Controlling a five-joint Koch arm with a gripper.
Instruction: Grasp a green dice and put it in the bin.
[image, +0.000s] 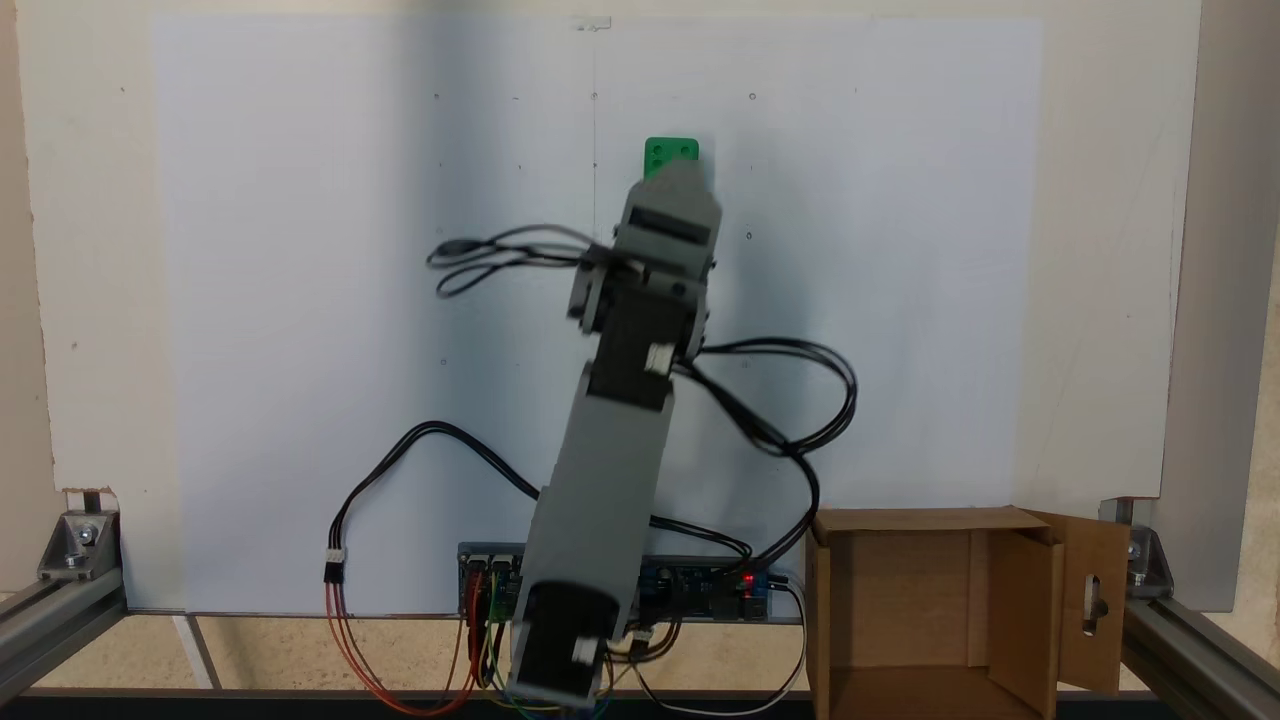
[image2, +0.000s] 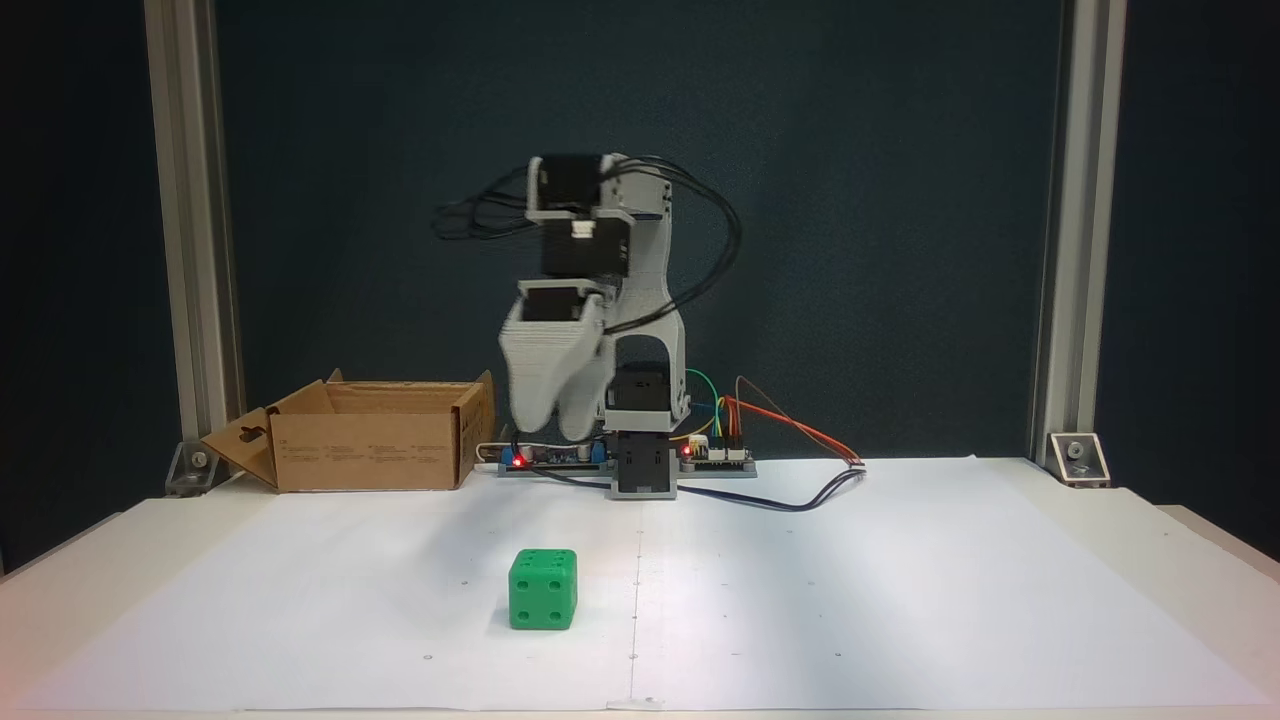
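Green dice alone on white paper, grey arm raised above it, cardboard bin off to the side.

The green dice is a glossy plastic cube with rounded edges and round sunken pips; its near face shows four, and it sits flat on the smooth white paper sheet. From the top-down fixed view the dice peeks out just past the tip of the arm. The gripper, of matt grey layered plastic with blunt rounded tips, hangs in the air behind and above the dice, clear of it; its two tips sit close together with nothing between them, though motion blur softens their outline. The bin, a brown corrugated cardboard box with open flaps, one with a slot cut-out, stands well to the left of the dice in the front fixed view, beside the arm's base and its circuit board. Black cables loop off the arm.
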